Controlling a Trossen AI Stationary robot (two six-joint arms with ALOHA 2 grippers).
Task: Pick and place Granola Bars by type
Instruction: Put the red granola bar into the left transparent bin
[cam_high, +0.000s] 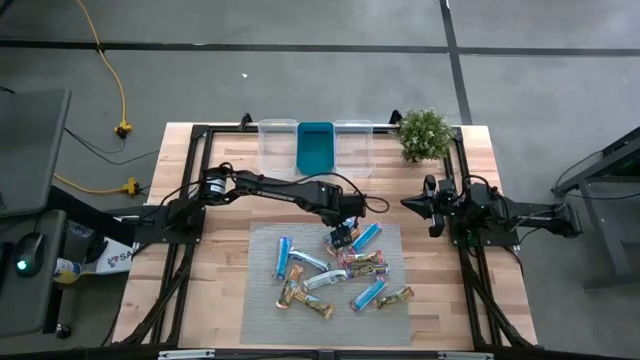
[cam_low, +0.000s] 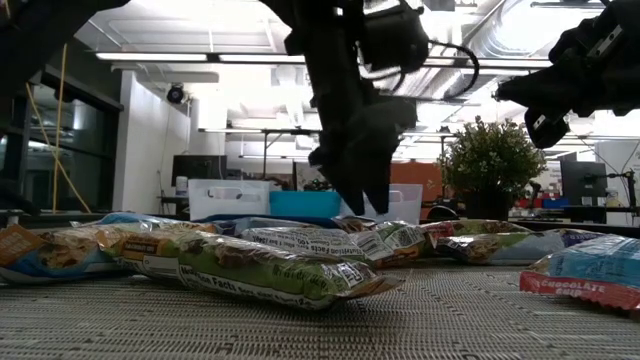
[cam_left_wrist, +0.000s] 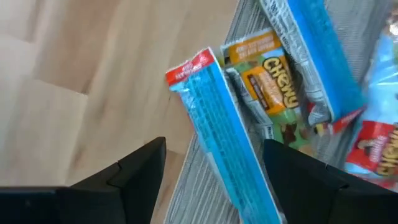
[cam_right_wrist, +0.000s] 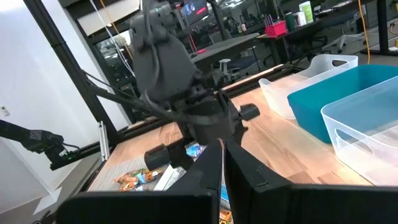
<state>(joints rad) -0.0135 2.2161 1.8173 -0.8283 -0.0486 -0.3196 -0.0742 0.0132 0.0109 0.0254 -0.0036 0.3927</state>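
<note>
Over the far edge of the grey mat (cam_high: 262, 300), the left gripper (cam_high: 343, 236) hung pointing down, fingers (cam_left_wrist: 140, 165) spread apart with a blue bar (cam_left_wrist: 221, 134) lying between them on the mat edge; nothing was gripped, and I could not tell whether the tips touched the wrapper. In the left wrist view the blue bar lay half on the mat, its red-tipped end reaching over bare wood of the table (cam_high: 215, 290). Beside it lay a tan-green "Chewy" bar (cam_left_wrist: 270, 78), and past that another blue bar (cam_left_wrist: 317, 46). In the high view the bars (cam_high: 335, 270) were scattered across the mat: blue ones, silvery ones and tan-green ones, some overlapping. A blue bar (cam_high: 366, 237) lay just beside the left gripper. In the low view the nearest item was a green bar (cam_low: 270, 270), with a blue-and-red wrapper (cam_low: 590, 275) at the right edge. Three bins stood in a row at the table's far edge: a clear bin (cam_high: 278, 145), a teal bin (cam_high: 315, 148) and a second clear bin (cam_high: 353, 145); no bars were seen in them. A potted plant (cam_high: 424, 135) stood next to the bins. The right gripper (cam_high: 411, 203) waited above the table's right side, well apart from the mat, fingers (cam_right_wrist: 249, 168) together.
</note>
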